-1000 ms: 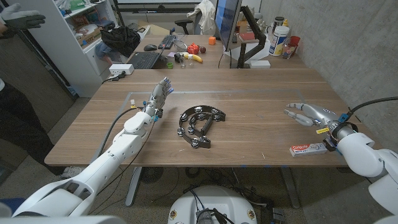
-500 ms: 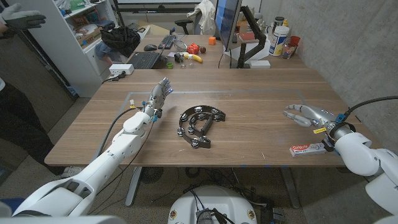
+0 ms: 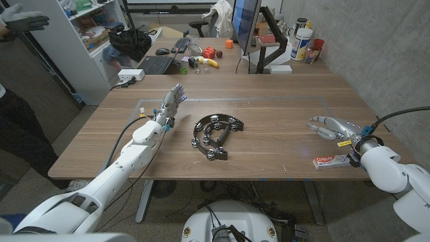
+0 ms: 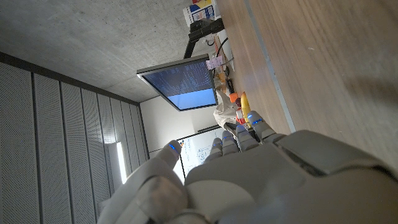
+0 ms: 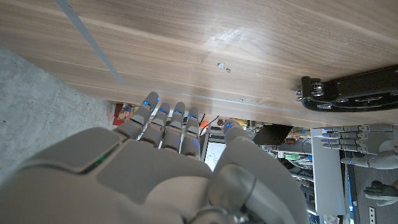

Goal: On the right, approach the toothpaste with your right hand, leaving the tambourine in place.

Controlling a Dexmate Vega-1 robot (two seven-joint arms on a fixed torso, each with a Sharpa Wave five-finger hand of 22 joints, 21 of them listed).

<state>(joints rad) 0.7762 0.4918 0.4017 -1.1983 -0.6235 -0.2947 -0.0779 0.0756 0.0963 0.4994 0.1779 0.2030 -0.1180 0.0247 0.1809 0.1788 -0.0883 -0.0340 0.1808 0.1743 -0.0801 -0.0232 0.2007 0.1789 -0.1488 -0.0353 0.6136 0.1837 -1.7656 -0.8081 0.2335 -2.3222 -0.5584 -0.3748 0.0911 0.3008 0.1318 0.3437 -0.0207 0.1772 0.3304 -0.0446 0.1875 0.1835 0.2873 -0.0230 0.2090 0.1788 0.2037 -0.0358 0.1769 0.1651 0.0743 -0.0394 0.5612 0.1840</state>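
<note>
The toothpaste [image 3: 330,161] lies on the surface [image 3: 269,111] at the lower right of the head view, its long axis running nearly left to right across the frame. The right robot hand [image 3: 330,126] hovers just above it in the picture, released, fingers apart and reaching toward frame left, holding nothing. So the tube sits below and slightly back toward the wrist, not ahead of the fingertips. The left robot hand [image 3: 170,104], also released, and the tambourine [image 3: 216,134] are well apart at frame centre-left, so the right arm is clearly nearer.
</note>
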